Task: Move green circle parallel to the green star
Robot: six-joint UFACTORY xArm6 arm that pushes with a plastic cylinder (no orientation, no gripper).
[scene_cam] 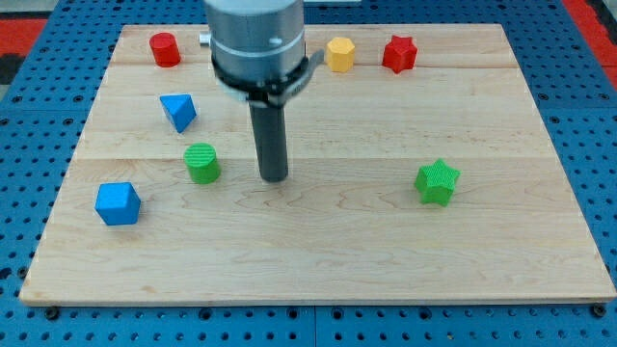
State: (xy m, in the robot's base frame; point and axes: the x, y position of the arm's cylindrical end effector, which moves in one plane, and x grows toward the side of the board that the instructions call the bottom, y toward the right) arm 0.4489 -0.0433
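The green circle (202, 163) stands on the wooden board (318, 260) left of centre. The green star (438, 182) lies toward the view's right, slightly lower in the view than the circle. My tip (275, 178) rests on the board to the right of the green circle, with a clear gap between them, and far left of the green star. The dark rod rises from the tip to the grey arm body at the view's top.
A blue triangle (178, 112) lies above and left of the green circle. A blue cube (118, 203) sits at the lower left. A red cylinder (165, 49), a yellow hexagon (339, 54) and a red star (399, 54) line the board's top edge.
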